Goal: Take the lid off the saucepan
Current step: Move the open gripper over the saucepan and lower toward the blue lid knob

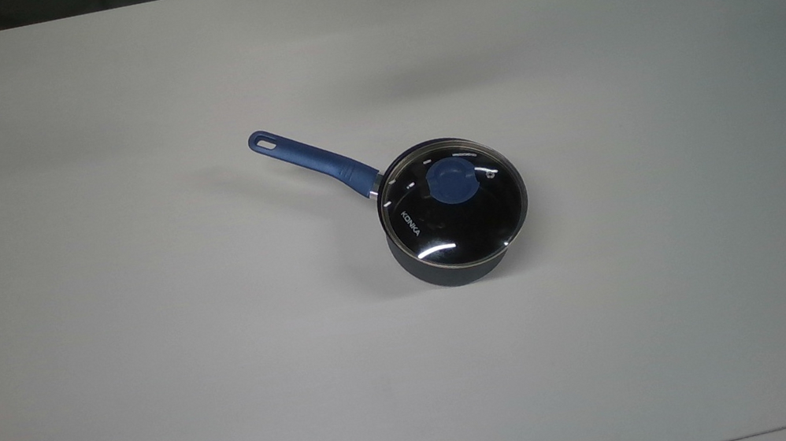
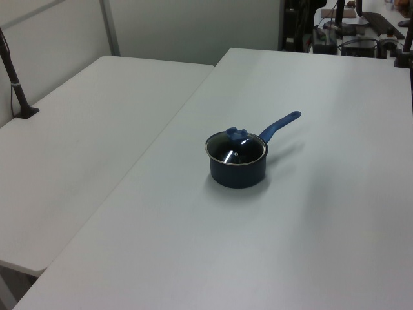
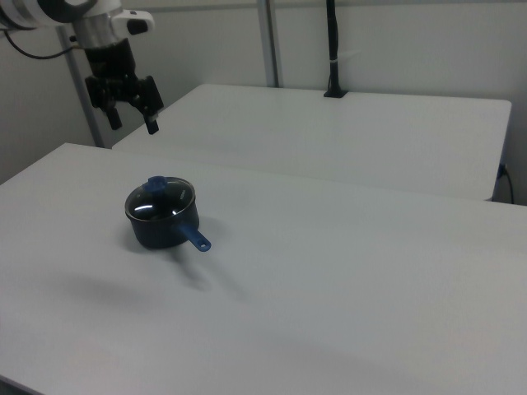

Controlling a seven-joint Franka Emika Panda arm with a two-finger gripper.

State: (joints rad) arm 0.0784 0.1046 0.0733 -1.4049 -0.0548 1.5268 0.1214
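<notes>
Nothing of the task was done at this moment; the lid (image 1: 453, 202) sat flat and closed on the saucepan (image 2: 237, 170), which stood near the middle of the white table (image 1: 147, 373); all the work, reaching, gripping and lifting, was left to do. In the right view the gripper (image 3: 132, 117) hung high above the table, well apart from the pot and toward the right view's upper left, with its two dark fingers spread wide and holding nothing. The lid was a round disc of clear glass with a thin shining metal rim; its blue knob (image 1: 449, 183) rose in the centre; the pot body looked dark and matte; the long blue handle (image 1: 312, 157) was gently curved, with a slotted hole at its end; the table surface was smooth and plain.
</notes>
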